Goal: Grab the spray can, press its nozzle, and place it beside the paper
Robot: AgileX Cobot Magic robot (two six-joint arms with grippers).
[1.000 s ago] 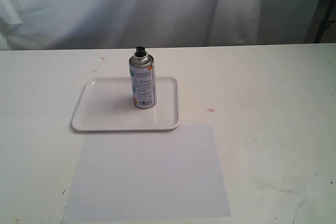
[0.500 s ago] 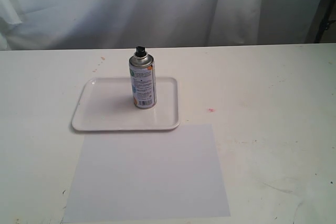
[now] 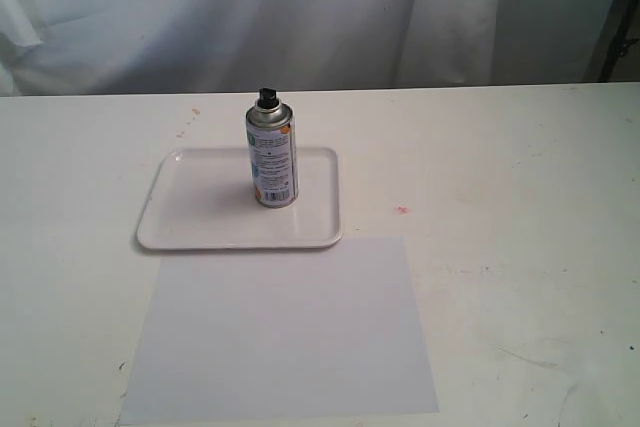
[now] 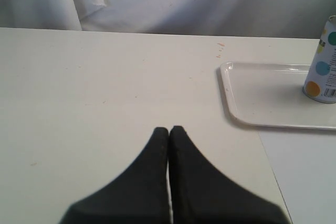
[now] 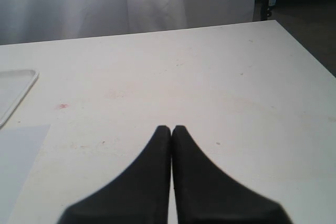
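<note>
The spray can stands upright on the white tray, its black nozzle on top. The left wrist view catches only part of its dotted side. The pale paper lies flat in front of the tray, and a corner of the paper shows in the right wrist view. My left gripper is shut with nothing in it, over bare table well short of the tray. My right gripper is shut and empty, off to the paper's side. Neither arm appears in the exterior view.
The white table carries a small red mark to the right of the tray. White cloth hangs behind the far edge. The table's right edge drops off towards a dark floor.
</note>
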